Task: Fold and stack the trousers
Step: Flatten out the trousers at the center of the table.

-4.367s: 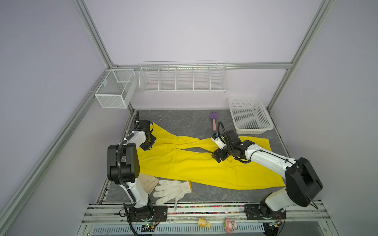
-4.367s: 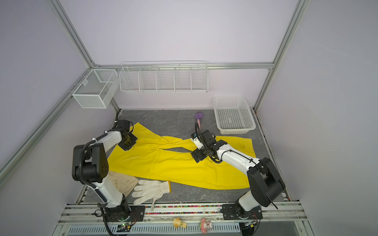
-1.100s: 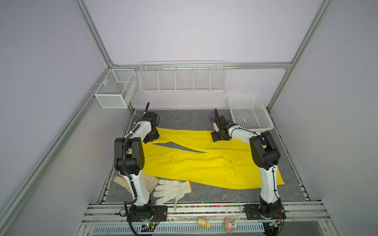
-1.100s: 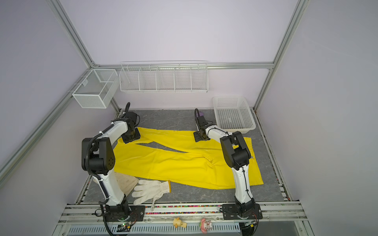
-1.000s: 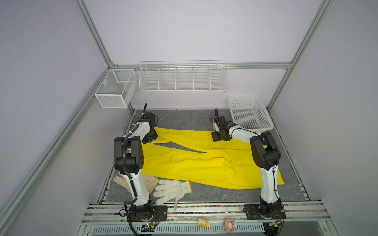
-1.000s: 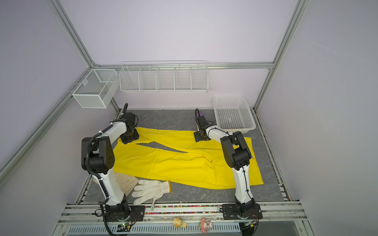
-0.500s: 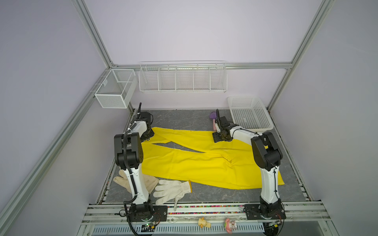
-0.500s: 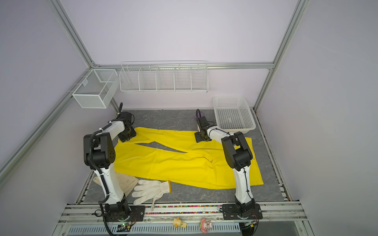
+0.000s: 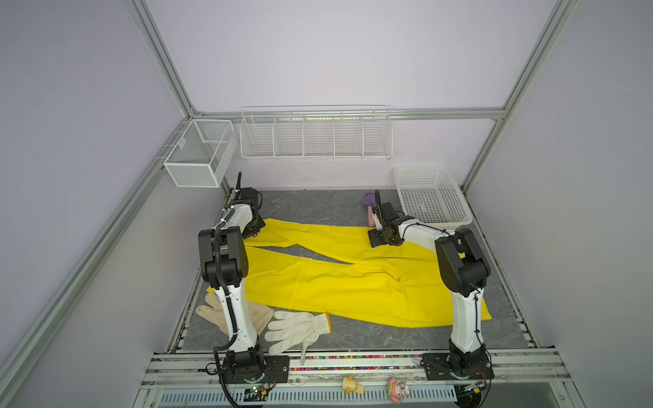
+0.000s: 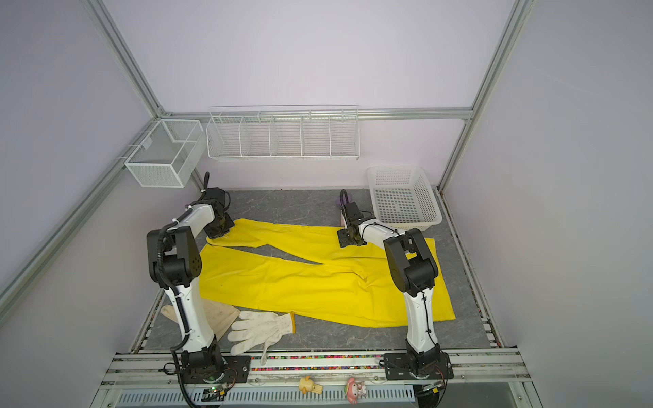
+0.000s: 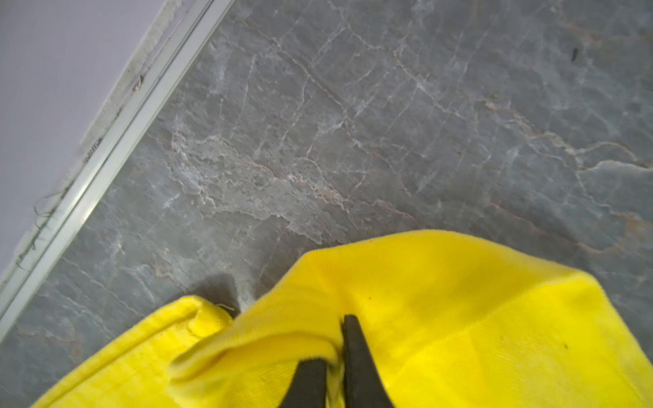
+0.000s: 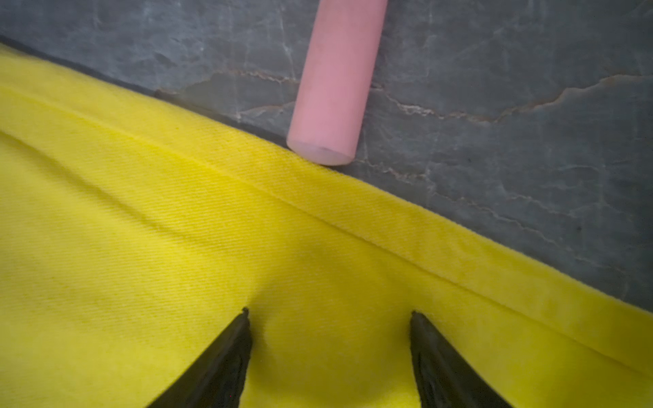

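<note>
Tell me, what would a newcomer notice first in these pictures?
The bright yellow trousers, spread across the grey table, catch the eye first. At their far edge the left jaws are shut on a leg end, while the right jaws stand open on the cloth beside a pink cylinder. A knitted glove lies in front.

Trousers (image 9: 335, 282) lie flat across the table (image 9: 318, 205), waist at 3 o'clock, both legs running toward 9 o'clock, the far leg ending at 10 o'clock. Knitted glove (image 9: 296, 326) lies at 7 o'clock, in front of the near leg its cuff touching it. Second glove (image 9: 263, 314) adjoins it on the 9 o'clock side, edges meeting. Basket (image 9: 445, 223) stands at 1 o'clock, behind the waist. Rod-shaped tool (image 12: 334, 81) lies just beside the basket, its end at the trousers' far edge. Wire rack (image 9: 316, 141) hangs on the wall at 12 o'clock, with the mesh box (image 9: 198, 159) at 11 o'clock.
</note>
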